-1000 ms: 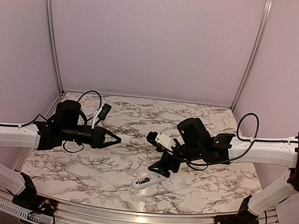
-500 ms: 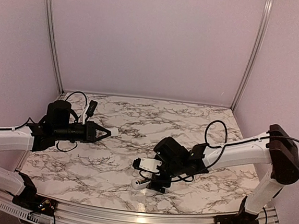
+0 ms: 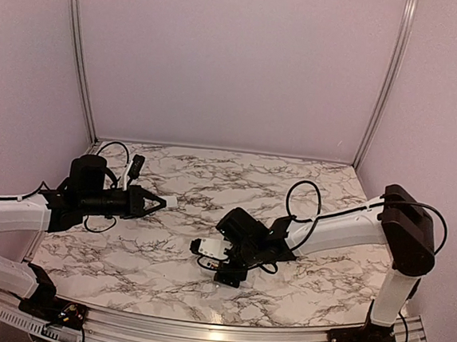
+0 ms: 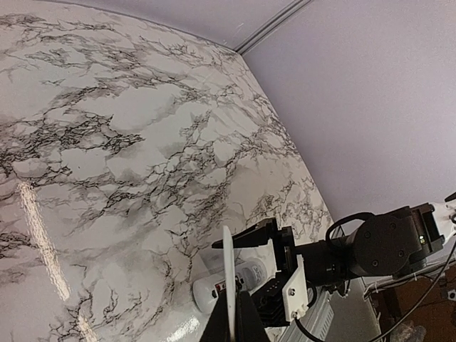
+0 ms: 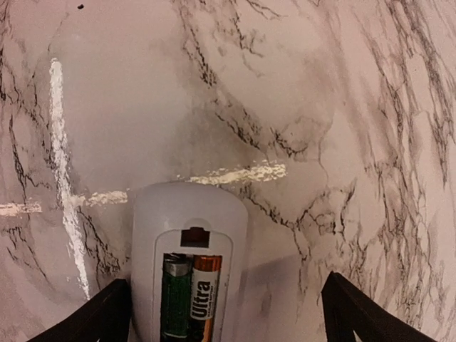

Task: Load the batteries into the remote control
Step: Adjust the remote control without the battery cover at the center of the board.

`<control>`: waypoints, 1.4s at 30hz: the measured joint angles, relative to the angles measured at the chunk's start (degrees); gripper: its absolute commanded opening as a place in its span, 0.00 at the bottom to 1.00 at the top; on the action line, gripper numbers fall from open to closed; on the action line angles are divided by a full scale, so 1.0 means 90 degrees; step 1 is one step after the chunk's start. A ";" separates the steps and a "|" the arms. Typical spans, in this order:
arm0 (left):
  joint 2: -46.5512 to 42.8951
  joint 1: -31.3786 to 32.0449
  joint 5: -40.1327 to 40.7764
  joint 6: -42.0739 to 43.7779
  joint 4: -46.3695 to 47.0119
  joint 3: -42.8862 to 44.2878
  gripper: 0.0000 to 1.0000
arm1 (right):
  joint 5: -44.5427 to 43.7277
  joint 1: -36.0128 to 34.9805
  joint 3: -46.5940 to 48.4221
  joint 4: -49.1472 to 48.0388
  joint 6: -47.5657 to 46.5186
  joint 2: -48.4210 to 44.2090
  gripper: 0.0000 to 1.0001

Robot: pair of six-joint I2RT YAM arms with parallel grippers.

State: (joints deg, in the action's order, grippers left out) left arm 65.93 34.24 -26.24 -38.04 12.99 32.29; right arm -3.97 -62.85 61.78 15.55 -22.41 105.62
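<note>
Right tool (image 5: 226, 315) lower, remote control (image 5: 189, 239) half-hidden

White marble pattern, veined in grey and black, all over the table (image 3: 165, 253). Plain white on the back of the remote control (image 5: 189, 214). In its bay, a green battery (image 5: 175, 303) with a silvery top beside a whitish battery (image 5: 204, 303) with a copper top and dark lettering. Black on the right gripper (image 5: 228, 313) and the left gripper (image 3: 160, 204), white on the thin strip (image 4: 229, 278). White links with black joints on the left arm (image 3: 9, 212) and the right arm (image 3: 344, 225). Pale lilac on the walls (image 3: 238, 60).
</note>
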 measured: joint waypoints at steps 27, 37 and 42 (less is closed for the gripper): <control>0.3021 0.0763 -0.1598 0.0670 -0.1236 0.2059 0.00 | 0.1955 0.0840 -0.1836 -0.0481 0.1649 -0.2885 0.90; 0.3536 0.1030 -0.1943 0.0848 -0.1668 0.2361 0.00 | 0.1513 0.0549 -0.1666 0.0000 0.1727 -0.1928 0.87; 0.3621 0.1081 -0.2050 0.0845 -0.1668 0.2370 0.00 | 0.1098 0.0430 -0.1547 0.0141 0.1724 -0.1365 0.86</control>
State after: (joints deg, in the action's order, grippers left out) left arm 98.52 43.97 -44.69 -30.44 -2.02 53.63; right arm 5.91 -58.98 47.86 16.82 -6.90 93.34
